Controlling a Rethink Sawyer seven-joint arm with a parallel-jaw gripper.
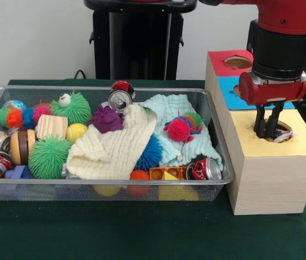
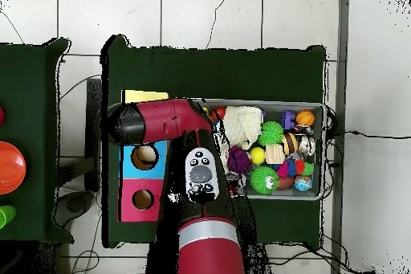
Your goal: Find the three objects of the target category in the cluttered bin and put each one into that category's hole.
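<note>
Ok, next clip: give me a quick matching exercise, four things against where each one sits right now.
Things:
1. gripper
2. cream cloth
3. crushed red can
4. red-topped box

Places:
a. bin's front corner nearest the boxes
b. farthest from the front camera in the box row
c. at the hole in the yellow top
d. draped over toys mid-bin

Pairs: 1-c, 2-d, 3-a, 4-b
</note>
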